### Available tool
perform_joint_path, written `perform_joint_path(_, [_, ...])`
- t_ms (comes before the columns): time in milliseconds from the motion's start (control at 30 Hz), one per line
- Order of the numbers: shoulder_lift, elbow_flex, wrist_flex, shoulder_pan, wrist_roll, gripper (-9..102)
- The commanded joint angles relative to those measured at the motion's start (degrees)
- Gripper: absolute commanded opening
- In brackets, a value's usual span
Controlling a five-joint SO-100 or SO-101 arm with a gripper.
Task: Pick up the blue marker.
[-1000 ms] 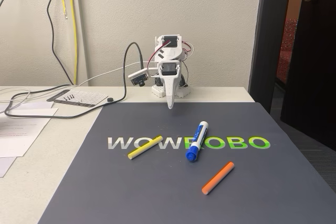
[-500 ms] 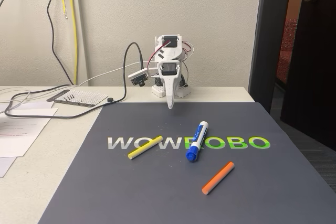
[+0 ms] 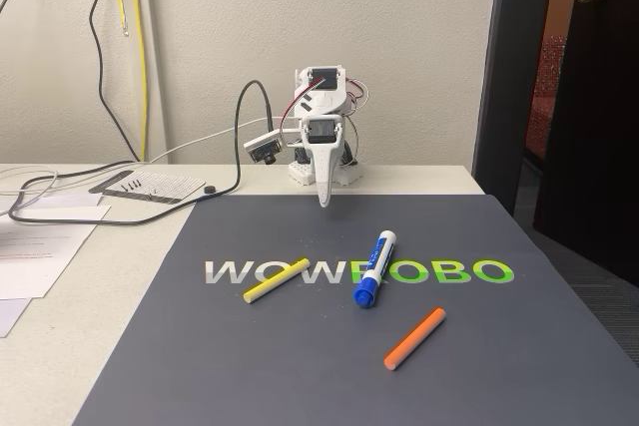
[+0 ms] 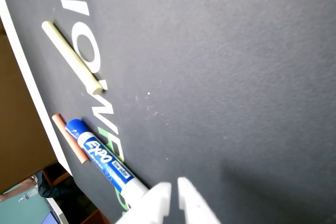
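Nothing has changed over the last second: the pincer [image 3: 323,203] still hangs clenched and empty near the arm's base, well apart from the blue marker [image 3: 373,268] lying on the dark mat [image 3: 300,366], so the reach hasn't begun.

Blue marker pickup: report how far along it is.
Nothing is done yet: the blue marker lies flat on the dark mat, between the yellow stick and the orange stick. The end effector hangs near the arm's base, tips close together, holding nothing. Reaching, grasping and lifting are all left.
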State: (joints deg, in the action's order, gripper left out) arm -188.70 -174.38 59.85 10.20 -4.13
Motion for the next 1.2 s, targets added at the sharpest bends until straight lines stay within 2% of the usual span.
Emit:
perform_joint_path(0, [-3.16,0.18,-0.18,0.26,0.26,0])
perform_joint_path(667, [-3.25,0.44,-0.44,-5.45,0.97,0])
perform_joint_path(1167, [0.0,14.33,5.36,-7.38,-6.5,0])
